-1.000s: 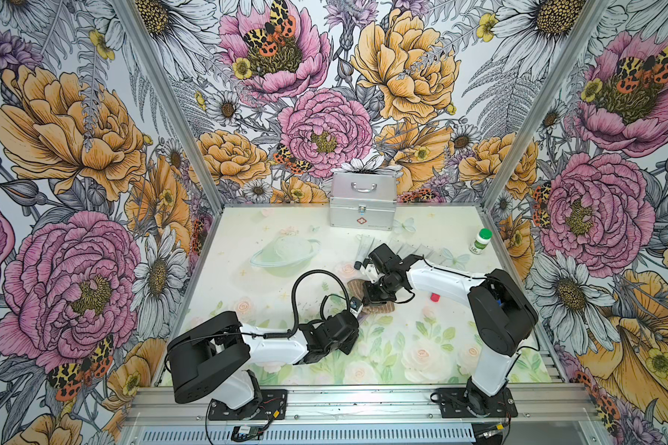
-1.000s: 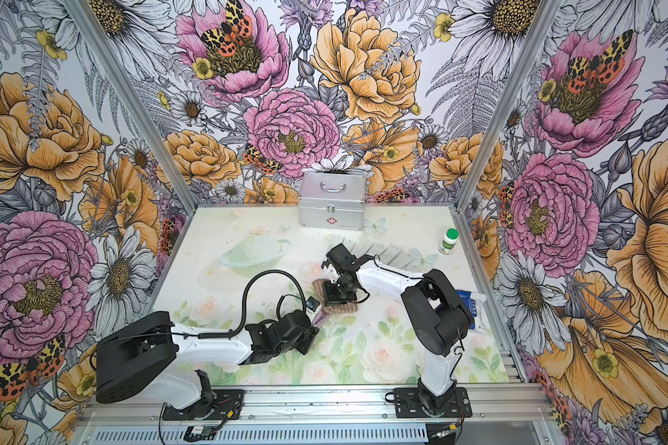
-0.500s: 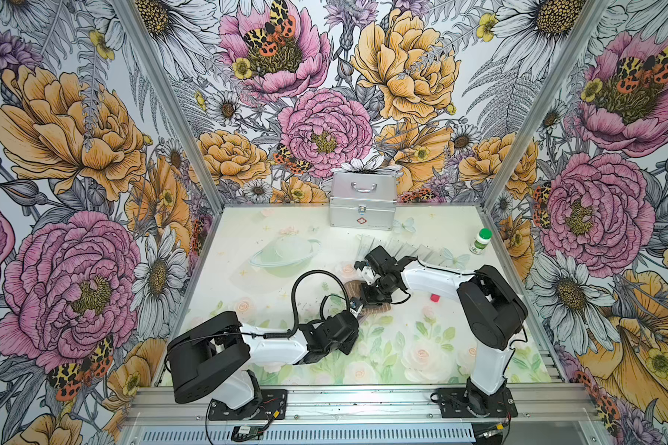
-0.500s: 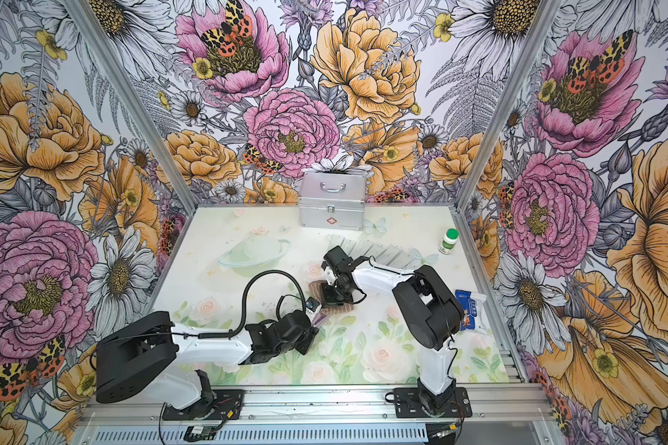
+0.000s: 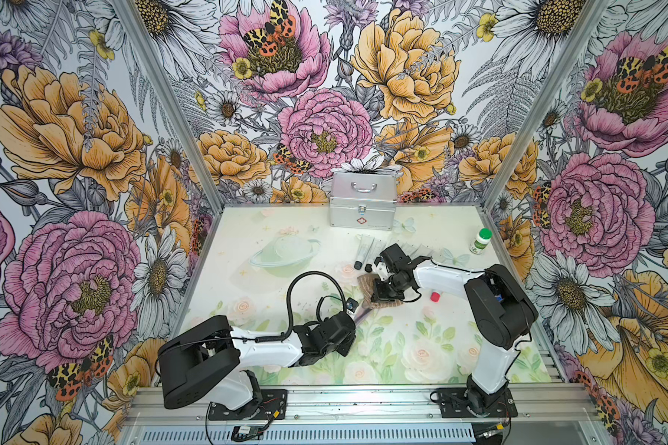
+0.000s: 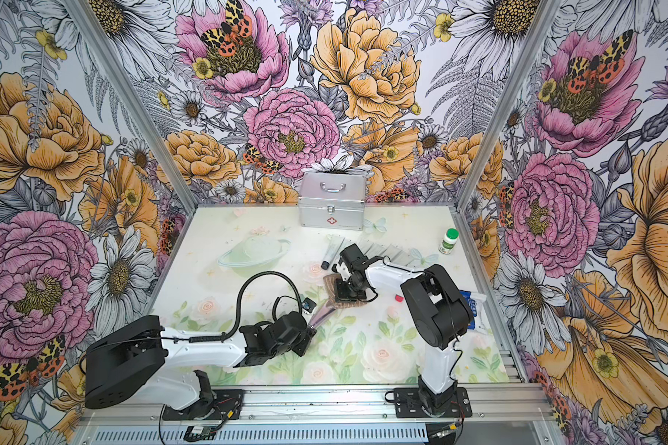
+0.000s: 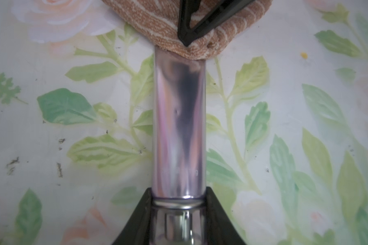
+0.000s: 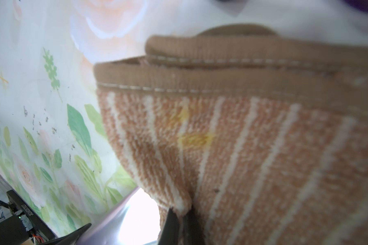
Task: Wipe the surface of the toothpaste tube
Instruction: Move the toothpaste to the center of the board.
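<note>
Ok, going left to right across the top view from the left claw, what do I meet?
Starting at the left claw, shut on the tube → cloth → red cap → bottle. The case is skipped: it overlaps the cloth.

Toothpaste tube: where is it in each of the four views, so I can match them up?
In a top view: toothpaste tube just below centre, one end under the striped cloth.
In a top view: likewise, just below centre, at the cloth's edge.
Left wrist: shiny body filling the centre, far end under the cloth.
Right wrist: only a shiny sliver beside the cloth.
Shared landmark: the striped cloth.
</note>
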Robot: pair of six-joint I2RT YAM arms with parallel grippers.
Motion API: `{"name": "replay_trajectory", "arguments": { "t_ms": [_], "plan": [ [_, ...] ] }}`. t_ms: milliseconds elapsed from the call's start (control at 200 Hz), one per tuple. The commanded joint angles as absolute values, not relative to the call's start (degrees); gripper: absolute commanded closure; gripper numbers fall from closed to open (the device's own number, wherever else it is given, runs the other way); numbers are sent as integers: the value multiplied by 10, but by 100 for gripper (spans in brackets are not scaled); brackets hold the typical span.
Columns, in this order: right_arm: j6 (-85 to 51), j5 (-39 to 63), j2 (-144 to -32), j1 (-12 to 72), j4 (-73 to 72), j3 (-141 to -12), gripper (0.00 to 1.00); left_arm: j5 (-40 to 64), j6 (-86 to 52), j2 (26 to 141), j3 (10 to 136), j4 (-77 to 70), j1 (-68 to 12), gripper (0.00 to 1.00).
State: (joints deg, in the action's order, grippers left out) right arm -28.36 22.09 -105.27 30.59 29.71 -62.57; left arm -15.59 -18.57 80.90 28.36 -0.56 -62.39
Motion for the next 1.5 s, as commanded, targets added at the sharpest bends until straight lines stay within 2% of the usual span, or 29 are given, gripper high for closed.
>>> {"name": "replay_trajectory", "arguments": {
  "t_ms": [0, 310, 540, 891, 1116, 1496],
  "plan": [
    [-276, 182, -1027, 312, 345, -590, 100, -220, -225, 769, 277, 19, -632, 73],
    [-289, 173, -932, 319, 348, -516, 100, -314, -323, 744, 277, 99, -682, 71],
    [-310, 161, -895, 374, 348, -486, 100, -328, -324, 780, 298, 105, -659, 69],
    [-325, 145, -878, 402, 348, -475, 100, -227, -231, 854, 356, 46, -559, 69],
    [-324, 142, -877, 402, 349, -479, 100, -95, -176, 885, 389, 22, -442, 68],
    [-312, 132, -912, 396, 352, -503, 100, 14, -127, 1014, 542, 35, -331, 68]
  ]
}}
